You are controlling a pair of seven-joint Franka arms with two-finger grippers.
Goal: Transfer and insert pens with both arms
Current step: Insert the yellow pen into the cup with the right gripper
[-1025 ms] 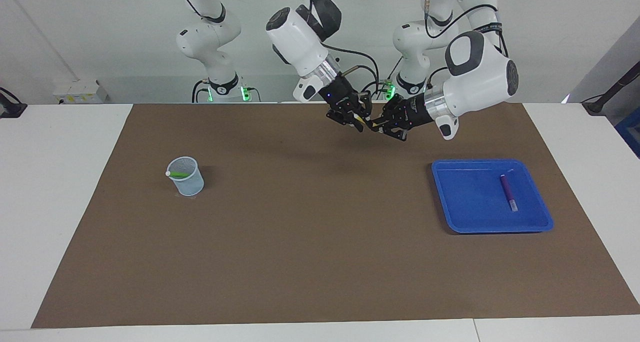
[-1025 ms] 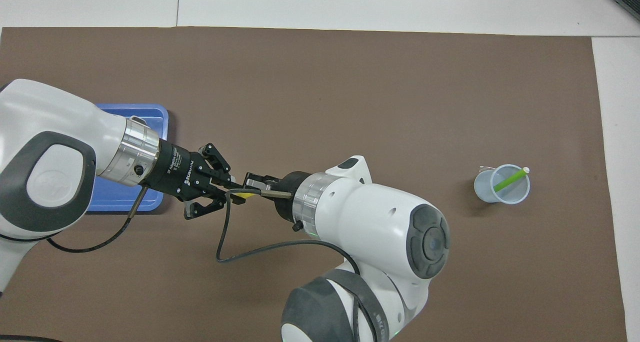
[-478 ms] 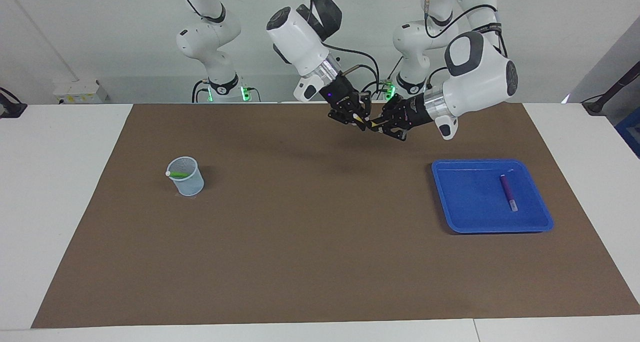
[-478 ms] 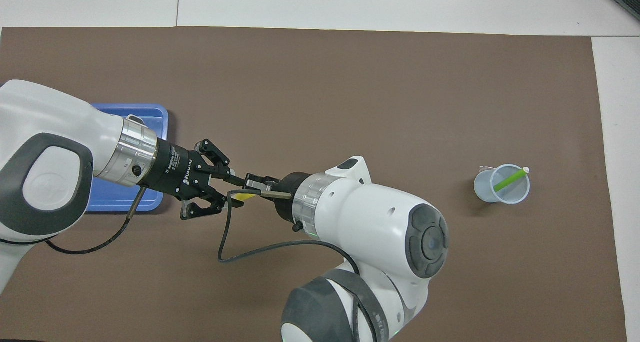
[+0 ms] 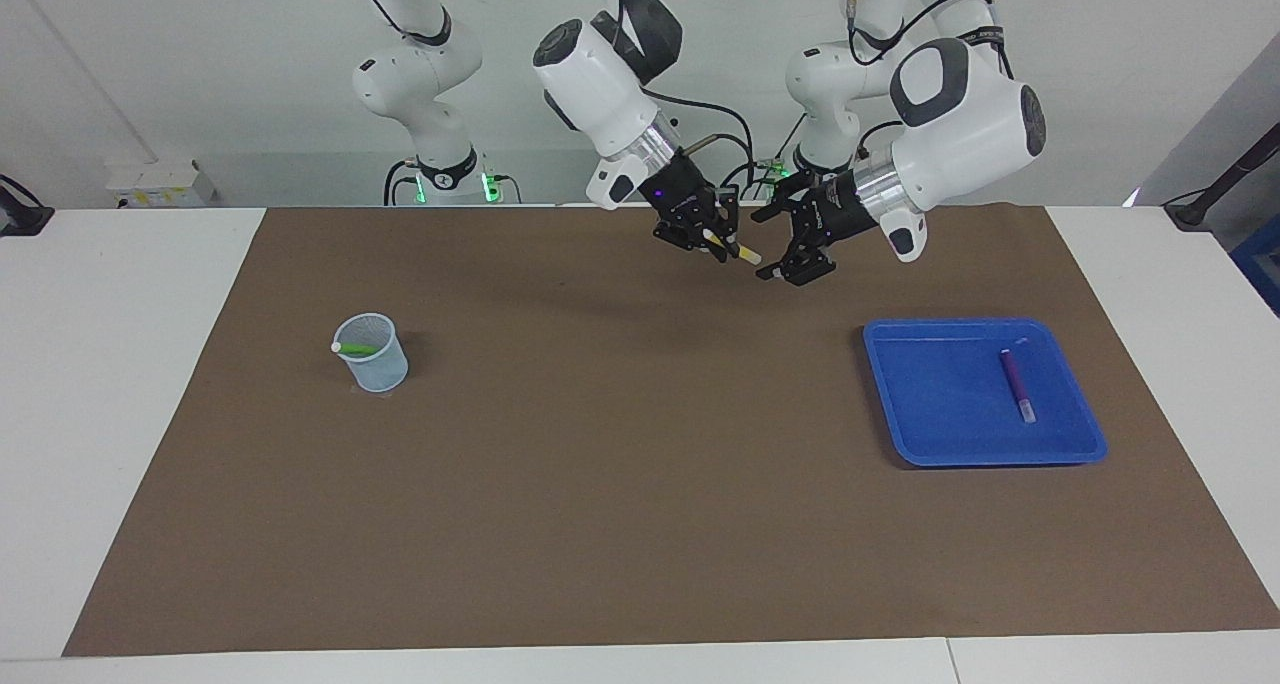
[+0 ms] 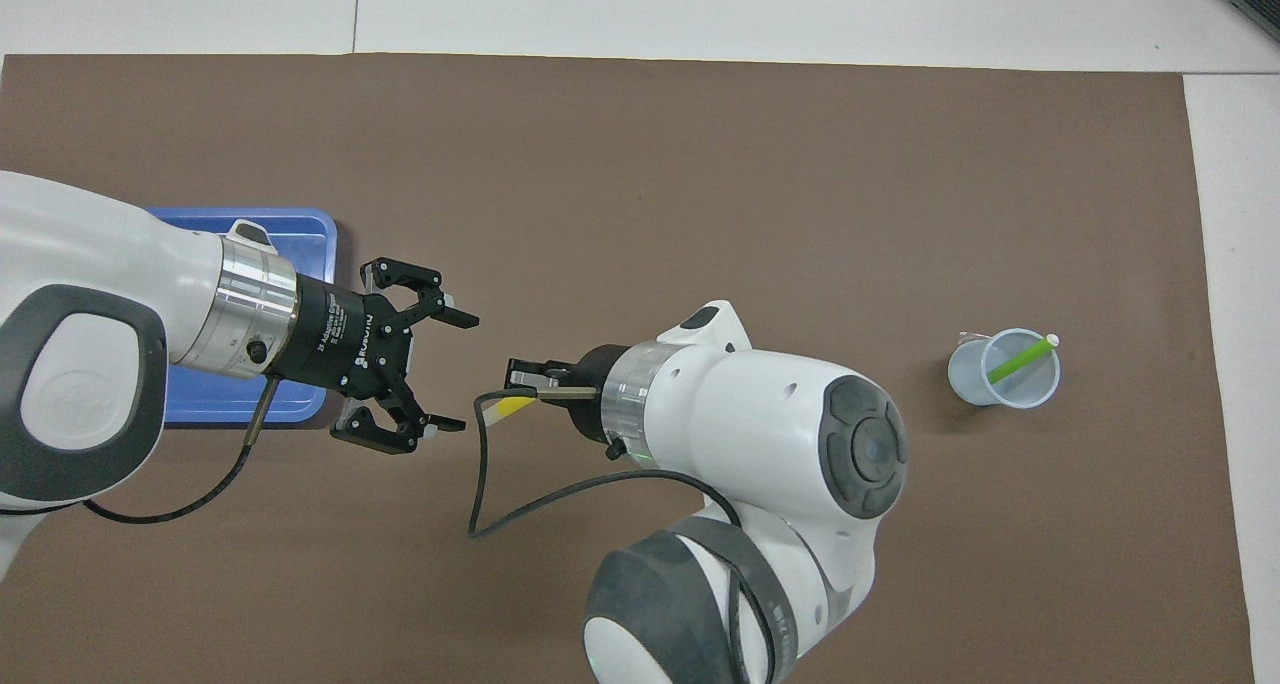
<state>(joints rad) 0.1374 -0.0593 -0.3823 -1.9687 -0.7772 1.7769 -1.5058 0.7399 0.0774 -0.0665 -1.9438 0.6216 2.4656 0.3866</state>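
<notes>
Right gripper [image 5: 718,244] jaws clamp yellow pen [image 5: 735,249] midair; left gripper [image 5: 790,249] jaws spread wide, just beside pen tip.

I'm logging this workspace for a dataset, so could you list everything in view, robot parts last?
green pen: one, green, standing tilted in the cup.
yellow pen: one, yellow, held in the air over the mat.
purple pen: one, purple, lying in the tray.
cup: one, pale blue, on the mat toward the right arm's end.
tray: one, blue, toward the left arm's end.
mat: one, brown, covering the table.
right gripper: black, shut on the yellow pen.
left gripper: black, open, beside the pen.
</notes>
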